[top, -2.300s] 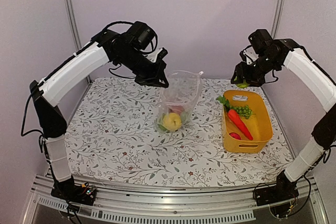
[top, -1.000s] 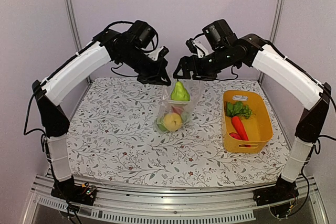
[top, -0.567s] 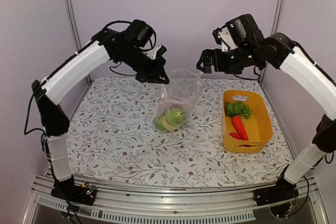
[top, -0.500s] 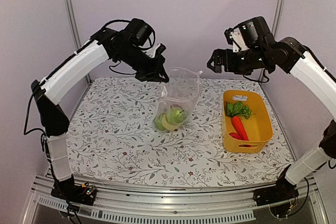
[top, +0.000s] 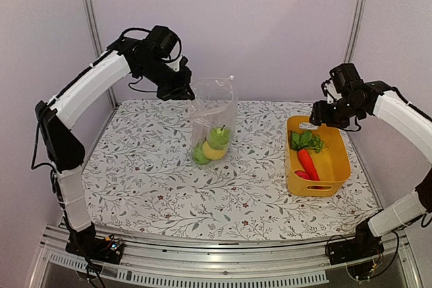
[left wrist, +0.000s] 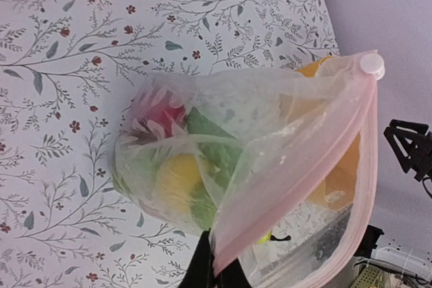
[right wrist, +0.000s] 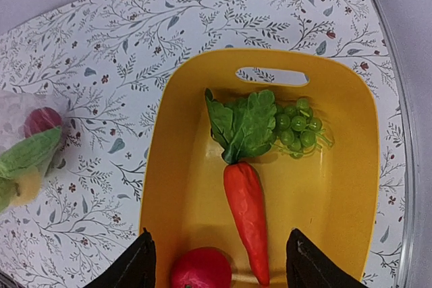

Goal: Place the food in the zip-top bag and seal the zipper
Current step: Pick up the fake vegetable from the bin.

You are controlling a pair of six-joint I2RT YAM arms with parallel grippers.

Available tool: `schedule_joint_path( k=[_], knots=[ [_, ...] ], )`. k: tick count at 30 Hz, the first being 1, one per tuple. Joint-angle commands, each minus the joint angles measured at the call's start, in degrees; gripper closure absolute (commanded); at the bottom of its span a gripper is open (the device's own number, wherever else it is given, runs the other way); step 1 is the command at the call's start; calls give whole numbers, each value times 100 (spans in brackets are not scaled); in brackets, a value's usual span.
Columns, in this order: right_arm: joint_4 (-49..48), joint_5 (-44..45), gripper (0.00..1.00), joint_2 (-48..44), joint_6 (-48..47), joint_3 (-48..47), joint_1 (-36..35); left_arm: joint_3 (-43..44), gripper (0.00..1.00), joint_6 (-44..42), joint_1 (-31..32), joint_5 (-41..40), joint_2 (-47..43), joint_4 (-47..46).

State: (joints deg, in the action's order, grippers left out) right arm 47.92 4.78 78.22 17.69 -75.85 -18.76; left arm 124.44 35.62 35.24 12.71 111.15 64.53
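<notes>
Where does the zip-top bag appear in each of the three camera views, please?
Top external: the zip-top bag sits centre, held up by the left end effector.
Left wrist: the zip-top bag fills the middle and right.
Right wrist: only its corner shows at the left edge.
Shared landmark: the yellow fruit inside it.

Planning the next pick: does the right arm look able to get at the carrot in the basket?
Probably yes: the right gripper hangs open above the basket, and the carrot lies uncovered.
</notes>
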Motion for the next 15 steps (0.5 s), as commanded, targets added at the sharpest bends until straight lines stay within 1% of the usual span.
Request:
schedule_joint_path(
  k=[1, 4, 5, 6, 9, 10, 12, 14, 15],
  knots=[
    [-59, -41, 38, 455, -430, 443, 30, 5, 100, -8, -228, -285, -19, 167],
    [-139, -29, 40, 824, -536, 563, 41, -245, 100, 85, -628, -193, -41, 213],
    [-158, -23, 41, 973, -545, 554, 44, -150, 100, 128, -696, -114, 0, 284],
    [-196, -1, 41, 1087, -560, 547, 48, 158, 100, 125, -630, -73, 27, 239],
    [-258, -23, 42, 1613, -711, 464, 63, 881, 100, -134, 64, 133, 154, -189],
    [-291, -76, 42, 1840, -720, 390, 66, 1102, 100, -138, 186, 265, 284, -88],
    [-380, -104, 43, 2117, -732, 314, 61, 1343, 100, 25, 81, 372, 518, 388],
    [-393, 52, 42, 2434, -725, 186, 61, 1146, 100, 99, -76, 229, 467, 595],
    [-383, 104, 42, 2558, -728, 113, 62, 908, 100, 85, -108, 227, 312, 466]
  ],
)
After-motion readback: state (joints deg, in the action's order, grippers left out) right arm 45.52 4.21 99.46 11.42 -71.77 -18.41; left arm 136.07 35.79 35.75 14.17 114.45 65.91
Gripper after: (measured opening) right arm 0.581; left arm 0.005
